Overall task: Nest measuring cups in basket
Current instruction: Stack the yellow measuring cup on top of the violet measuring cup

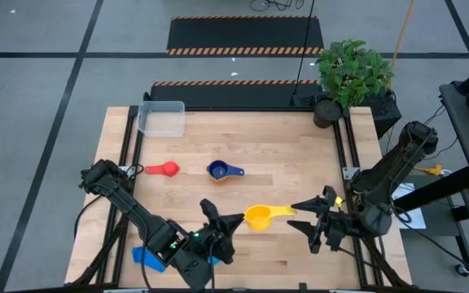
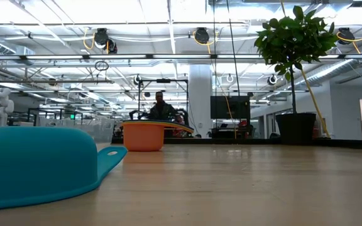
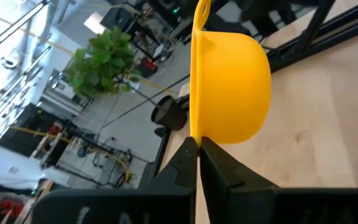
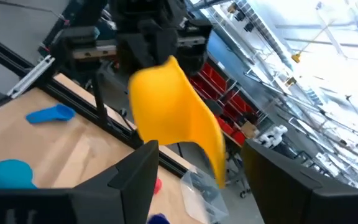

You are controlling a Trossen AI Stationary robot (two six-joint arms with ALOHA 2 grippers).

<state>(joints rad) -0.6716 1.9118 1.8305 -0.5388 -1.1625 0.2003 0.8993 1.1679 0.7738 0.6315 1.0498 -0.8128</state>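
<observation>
The yellow measuring cup point(image 1: 258, 217) is held above the counter point(image 1: 283, 183), low in the middle of the high view. Its rim is pinched by the closed left tool point(image 1: 228, 221). The right tool point(image 1: 309, 213) is open around the handle, at the right. The cup looks light, stiff and smooth, so the handle seems the safest place to be gripped. The clear basket point(image 1: 162, 118) stands at the upper left.

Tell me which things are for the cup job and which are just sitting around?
For the job: yellow cup, red cup, navy cup, light blue cup, clear basket.
Just sitting there: potted plant.
</observation>
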